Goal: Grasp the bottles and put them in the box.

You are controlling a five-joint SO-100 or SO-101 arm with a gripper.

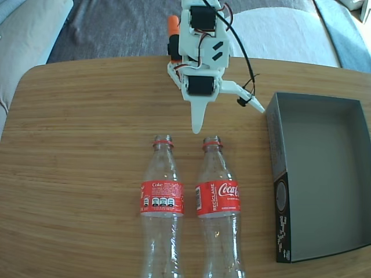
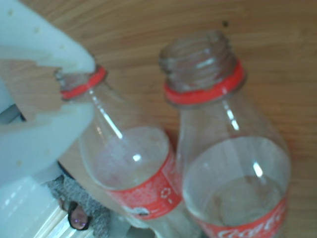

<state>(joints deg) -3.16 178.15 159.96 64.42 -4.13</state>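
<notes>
Gripper (image 1: 229, 110) is hovering with fingers spread apart, gripping nothing. Two bottles (image 1: 163, 202) (image 1: 218, 200) are lying just beyond the fingertips, necks toward them, long axes pointing away; box (image 1: 278, 168) is sitting empty alongside.

"Coke" on left bottle (image 1: 162, 200), "Coca-Cola" on right bottle (image 1: 218, 200)

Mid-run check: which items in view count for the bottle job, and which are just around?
Job items:
- left bottle, lying down, capless
- right bottle, lying beside it, capless
- box, empty, right of the bottles in the fixed view
- gripper, open, hanging behind the bottles

Just around:
- table
- grey couch behind the table
</notes>
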